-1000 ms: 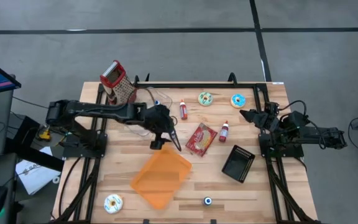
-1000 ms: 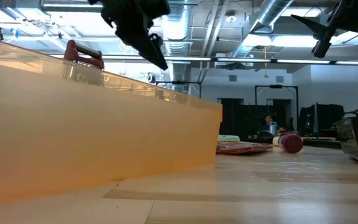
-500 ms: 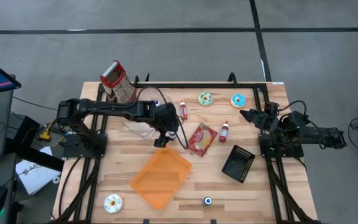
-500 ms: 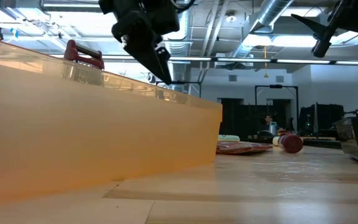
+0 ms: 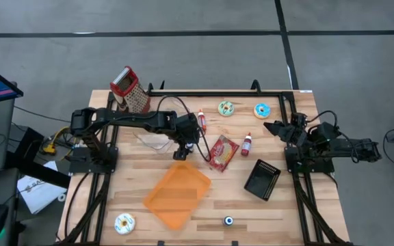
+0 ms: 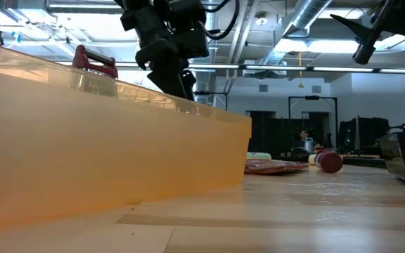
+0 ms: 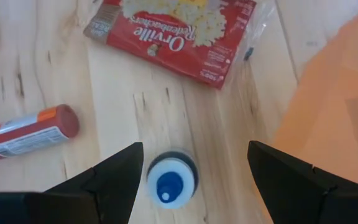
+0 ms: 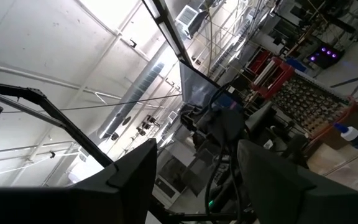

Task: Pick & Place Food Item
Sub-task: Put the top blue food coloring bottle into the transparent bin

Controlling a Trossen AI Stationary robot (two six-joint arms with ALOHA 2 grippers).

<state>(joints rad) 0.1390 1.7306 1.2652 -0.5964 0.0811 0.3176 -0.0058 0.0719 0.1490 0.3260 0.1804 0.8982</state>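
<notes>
Since a second ago my left claw (image 5: 181,153) has slid from the orange tray's (image 5: 176,195) upper edge toward the table's middle and dropped lower. Its fingers gape, empty, straddling a small blue-and-white cap (image 7: 171,181) below. The popcorn packet (image 7: 174,32) lies at three o'clock of me, a red bottle (image 7: 28,131) near twelve. My right claw (image 5: 271,127) waits apart, open.

— What colours lie under my left wrist?

— A red popcorn packet (image 7: 176,34) with white lettering, a red bottle (image 7: 27,132) with a white label and orange band, a white cap with a blue centre (image 7: 170,180).

— And my table (image 5: 279,208)?

— Pale wood; translucent orange tray (image 5: 176,193), black basket (image 5: 262,179), red-topped grater (image 5: 130,89), teal-iced doughnuts (image 5: 226,108).
</notes>
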